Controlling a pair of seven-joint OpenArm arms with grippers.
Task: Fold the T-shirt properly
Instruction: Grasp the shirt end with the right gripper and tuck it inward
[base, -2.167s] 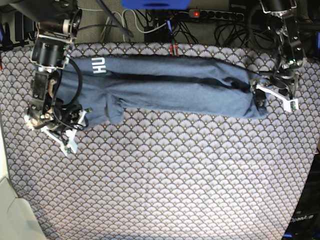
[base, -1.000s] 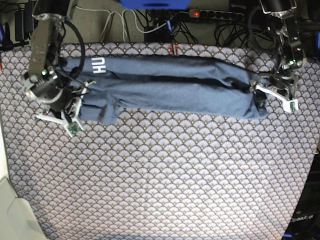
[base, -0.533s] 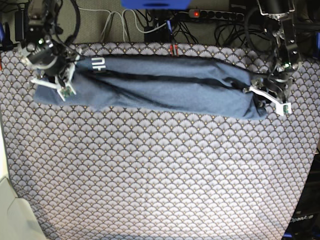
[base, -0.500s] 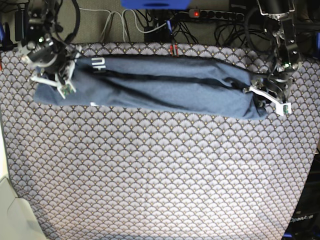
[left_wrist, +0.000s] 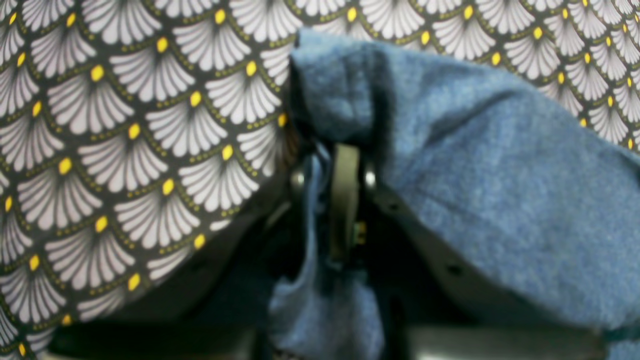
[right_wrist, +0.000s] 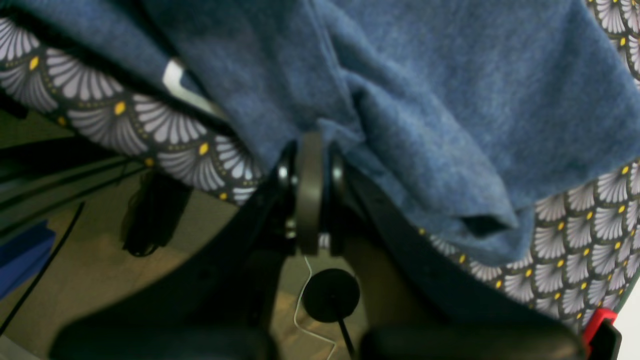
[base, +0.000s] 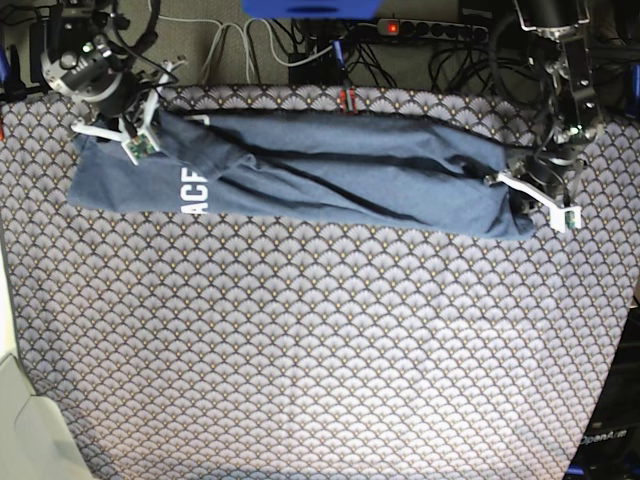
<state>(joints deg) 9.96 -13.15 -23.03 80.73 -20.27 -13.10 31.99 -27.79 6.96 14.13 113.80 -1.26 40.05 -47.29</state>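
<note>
The slate-blue T-shirt (base: 330, 175) lies as a long rolled band across the far side of the fan-patterned covering (base: 320, 350). White lettering (base: 195, 190) shows on its spread left end. My right gripper (base: 125, 135), at the far left corner, is shut on the shirt's upper left edge; in the right wrist view the cloth (right_wrist: 425, 100) hangs from the closed fingertips of this gripper (right_wrist: 310, 142). My left gripper (base: 525, 195) sits at the shirt's right end. In the left wrist view a fold of the blue cloth (left_wrist: 500, 175) is pinched in that gripper (left_wrist: 330, 155).
A power strip (base: 430, 30) and loose cables lie just behind the table's far edge. A beige surface (base: 20, 420) borders the near left corner. The right edge of the table runs close behind my left arm.
My right gripper has carried the shirt's left end up toward the far left corner, opening it out so the lettering shows. My left gripper has closed on the right end.
</note>
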